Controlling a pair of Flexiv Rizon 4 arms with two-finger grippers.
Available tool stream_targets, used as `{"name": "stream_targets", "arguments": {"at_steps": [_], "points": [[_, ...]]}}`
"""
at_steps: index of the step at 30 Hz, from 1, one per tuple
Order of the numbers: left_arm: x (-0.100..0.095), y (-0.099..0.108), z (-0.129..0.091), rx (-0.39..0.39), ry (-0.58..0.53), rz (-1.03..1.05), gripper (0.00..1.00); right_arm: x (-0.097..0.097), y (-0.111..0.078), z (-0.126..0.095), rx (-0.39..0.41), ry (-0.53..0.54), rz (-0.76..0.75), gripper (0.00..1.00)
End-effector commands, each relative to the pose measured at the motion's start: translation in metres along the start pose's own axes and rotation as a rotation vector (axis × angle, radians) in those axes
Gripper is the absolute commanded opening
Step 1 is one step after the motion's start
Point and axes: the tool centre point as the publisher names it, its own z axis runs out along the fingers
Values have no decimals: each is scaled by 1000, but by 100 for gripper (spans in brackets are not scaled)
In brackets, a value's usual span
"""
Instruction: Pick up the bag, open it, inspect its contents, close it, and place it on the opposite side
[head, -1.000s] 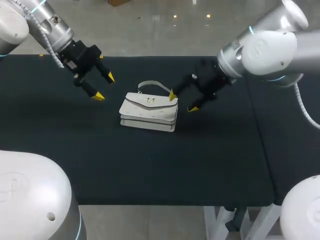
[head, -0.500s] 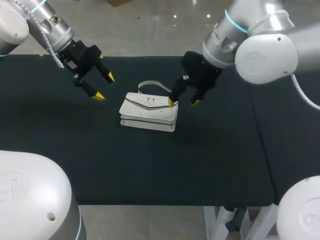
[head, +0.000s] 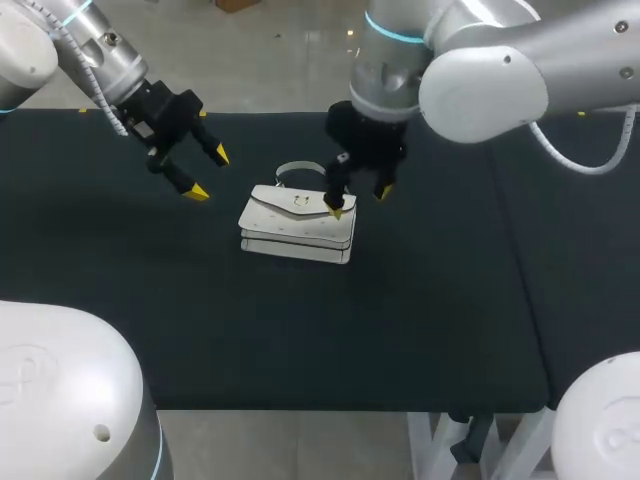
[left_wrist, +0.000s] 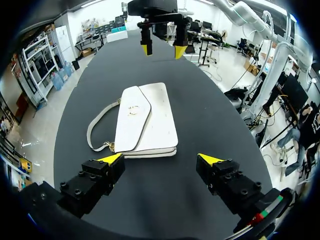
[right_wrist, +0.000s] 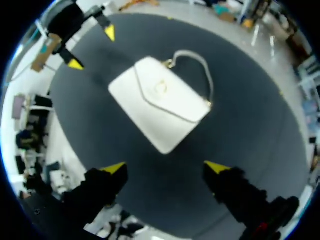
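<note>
The bag (head: 298, 224) lies flat on the table (head: 450, 300), flap shut. Our right gripper (head: 360, 202) hovers over its right end, fingers apart; our left gripper (head: 208, 174) hangs beside it, also spread. We should line up on the bag's body and descend squarely before closing.

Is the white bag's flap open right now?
No, the bag lies flat with its flap folded down shut over the front.
</note>
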Motion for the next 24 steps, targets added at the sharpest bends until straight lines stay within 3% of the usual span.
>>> {"name": "stream_targets", "arguments": {"at_steps": [1,2,11,14,15,24], "points": [[-5,-8,3,-43,-38,86,100,12,-5,-9,-76,-141,-151,100],[-7,-9,5,-67,-61,114,100,16,-8,-9,-96,-185,-201,100],[-12,-19,17,-2,-173,289,100,45,-19,8,-173,-411,-459,100],[-11,-22,21,7,-242,342,100,53,-26,13,-252,-532,-501,100],[-12,-23,23,-24,-295,355,100,56,-27,16,-276,-575,-534,100],[-14,-23,26,-31,-317,357,100,58,-27,19,-286,-576,-550,100]]}}
